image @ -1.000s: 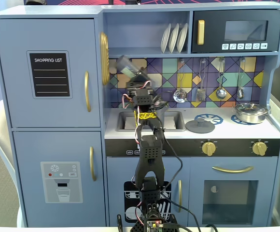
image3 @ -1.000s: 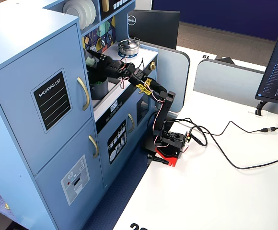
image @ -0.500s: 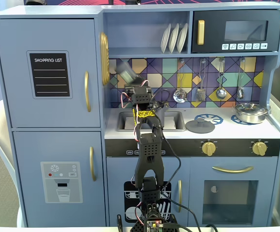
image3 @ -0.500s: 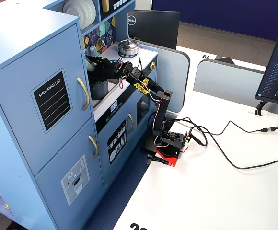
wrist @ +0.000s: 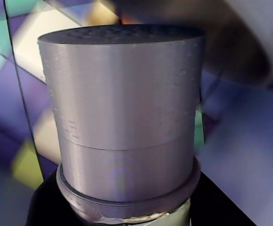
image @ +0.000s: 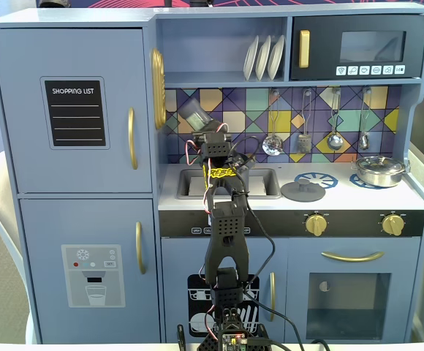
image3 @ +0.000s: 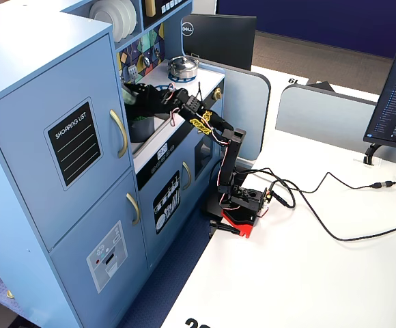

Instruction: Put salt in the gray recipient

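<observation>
The fingers (image: 201, 126) are clamping the salt (image: 193, 113) by its lower body, holding it tilted up and to the left above the sink (image: 267, 180) in a fixed view. In the wrist view the salt's (wrist: 122, 122) gray cap is filling the frame. In a fixed view the gray recipient (image3: 142, 127) is sitting in the sink, just below the raised salt (image3: 128, 93).
</observation>
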Action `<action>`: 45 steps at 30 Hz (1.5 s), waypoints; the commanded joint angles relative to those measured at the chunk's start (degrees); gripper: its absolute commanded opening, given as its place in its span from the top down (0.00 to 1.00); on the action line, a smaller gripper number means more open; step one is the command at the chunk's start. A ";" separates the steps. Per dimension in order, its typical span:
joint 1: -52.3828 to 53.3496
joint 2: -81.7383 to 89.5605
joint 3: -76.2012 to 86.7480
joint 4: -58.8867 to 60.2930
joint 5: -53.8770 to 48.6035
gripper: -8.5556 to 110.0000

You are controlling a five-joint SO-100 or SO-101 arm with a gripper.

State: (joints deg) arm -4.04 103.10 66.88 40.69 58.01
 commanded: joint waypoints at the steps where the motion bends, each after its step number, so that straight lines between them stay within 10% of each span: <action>1: -1.23 0.26 -3.87 -16.26 -5.10 0.93; 9: 2.90 -0.35 -3.43 10.02 1.58 0.93; 16: -0.53 -0.26 -3.25 -11.60 -12.13 0.93; 22: 7.91 1.49 -3.60 -19.69 -64.16 0.93; 27: 23.91 3.34 2.64 -27.07 -135.88 0.93; 30: 33.49 3.43 4.39 -26.81 -154.69 0.93; 45: 50.45 2.72 17.05 -34.10 -149.15 0.93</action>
State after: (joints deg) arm 44.30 102.39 83.58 10.20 -91.14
